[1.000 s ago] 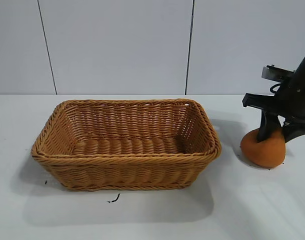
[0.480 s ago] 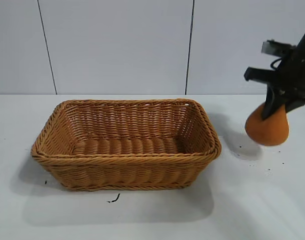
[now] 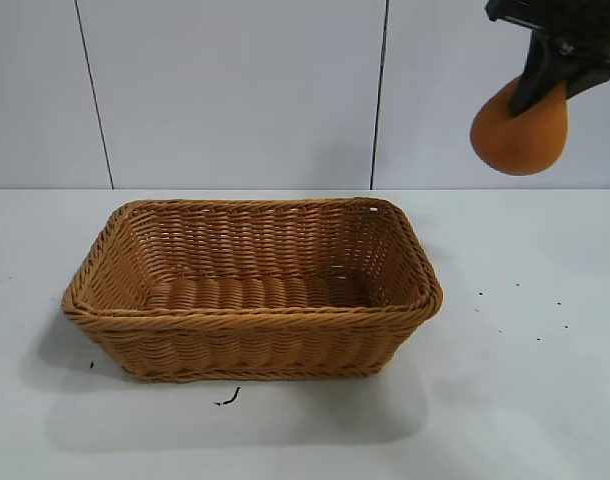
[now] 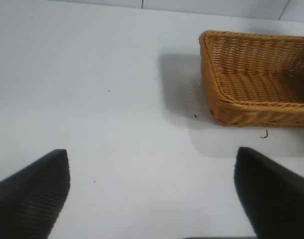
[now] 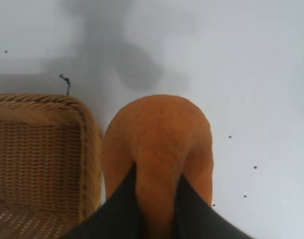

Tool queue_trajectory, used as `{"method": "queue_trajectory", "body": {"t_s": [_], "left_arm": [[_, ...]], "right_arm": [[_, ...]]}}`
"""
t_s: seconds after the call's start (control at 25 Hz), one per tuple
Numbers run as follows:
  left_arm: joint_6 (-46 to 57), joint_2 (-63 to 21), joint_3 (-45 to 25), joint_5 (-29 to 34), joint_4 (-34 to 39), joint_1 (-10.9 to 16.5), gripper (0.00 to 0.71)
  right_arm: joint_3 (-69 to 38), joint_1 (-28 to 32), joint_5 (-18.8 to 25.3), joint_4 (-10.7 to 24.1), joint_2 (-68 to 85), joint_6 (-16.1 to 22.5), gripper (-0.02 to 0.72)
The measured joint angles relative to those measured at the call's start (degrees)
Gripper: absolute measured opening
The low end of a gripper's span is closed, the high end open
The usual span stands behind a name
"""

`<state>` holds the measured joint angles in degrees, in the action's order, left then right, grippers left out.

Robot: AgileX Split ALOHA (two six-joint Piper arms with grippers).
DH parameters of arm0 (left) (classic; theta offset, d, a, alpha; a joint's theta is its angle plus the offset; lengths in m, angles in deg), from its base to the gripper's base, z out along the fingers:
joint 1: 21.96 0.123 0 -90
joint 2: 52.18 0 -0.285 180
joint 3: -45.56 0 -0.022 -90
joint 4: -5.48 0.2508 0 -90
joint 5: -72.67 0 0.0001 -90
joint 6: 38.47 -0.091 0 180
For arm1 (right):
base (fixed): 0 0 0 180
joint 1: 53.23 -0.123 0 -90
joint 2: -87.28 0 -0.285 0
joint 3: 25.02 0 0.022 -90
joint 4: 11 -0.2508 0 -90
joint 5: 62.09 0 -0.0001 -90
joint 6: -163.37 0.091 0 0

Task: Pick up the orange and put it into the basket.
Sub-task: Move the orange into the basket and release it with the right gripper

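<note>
The orange [image 3: 520, 130] is hanging in the air, high above the table [image 3: 525, 400] and off to the right of the basket [image 3: 250, 290], clear of its rim. It is being held by its body: the right gripper [image 3: 545, 72] is pinching the upper part between its two dark fingers [image 5: 123, 206], with the rest of the fruit dangling below. In the right wrist view the fruit is sitting just beside the basket's near corner, over bare table and not over the opening.

The basket is standing upright near the middle of the table, with nothing showing inside it.

The left gripper [image 4: 152, 194] is hovering well apart from the basket on its other side, fingers spread wide and holding nothing; it appears idle.

Judgement: the pick-up is done and the carry is in hand. The next move is calling for sideways travel toward the left until the fruit is over the basket's interior, then a lowering and a release. The hold is on the upper part of the fruit's body, so a swing or slip of the fruit during travel is the risk to watch.
</note>
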<state>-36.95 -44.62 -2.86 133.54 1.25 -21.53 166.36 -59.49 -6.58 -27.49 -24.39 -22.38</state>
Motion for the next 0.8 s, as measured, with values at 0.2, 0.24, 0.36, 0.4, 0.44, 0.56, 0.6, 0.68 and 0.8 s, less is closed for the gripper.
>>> {"method": "queue_trajectory", "body": {"t_s": [0.2, 0.24, 0.36, 0.4, 0.44, 0.56, 0.6, 0.68, 0.8], "left_arm": [[0.0, 0.0, 0.0, 0.0, 0.0, 0.0, 0.647], [0.0, 0.0, 0.0, 0.0, 0.0, 0.0, 0.647], [0.0, 0.0, 0.0, 0.0, 0.0, 0.0, 0.647], [0.0, 0.0, 0.0, 0.0, 0.0, 0.0, 0.647], [0.0, 0.0, 0.0, 0.0, 0.0, 0.0, 0.647], [0.0, 0.0, 0.0, 0.0, 0.0, 0.0, 0.647], [0.0, 0.0, 0.0, 0.0, 0.0, 0.0, 0.647], [0.0, 0.0, 0.0, 0.0, 0.0, 0.0, 0.647], [0.0, 0.0, 0.0, 0.0, 0.0, 0.0, 0.647]], "right_arm": [[0.0, -10.3, -1.9, -0.5, 0.0, 0.2, 0.078], [0.0, -12.5, -3.0, -0.6, 0.0, 0.5, 0.078], [0.0, -18.1, -6.7, -0.9, 0.0, 1.3, 0.078], [0.0, -19.8, -8.0, -0.9, 0.0, 1.4, 0.078], [0.0, -21.1, -8.9, -0.9, -0.1, 1.5, 0.078], [0.0, -24.8, -11.2, -1.1, -0.8, 1.9, 0.078], [0.0, -25.5, -11.8, -1.2, -1.4, 2.1, 0.078], [0.0, -26.7, -12.6, -1.3, -3.3, 2.7, 0.078], [0.0, -27.2, -13.7, -1.3, -7.5, 3.1, 0.078]]}}
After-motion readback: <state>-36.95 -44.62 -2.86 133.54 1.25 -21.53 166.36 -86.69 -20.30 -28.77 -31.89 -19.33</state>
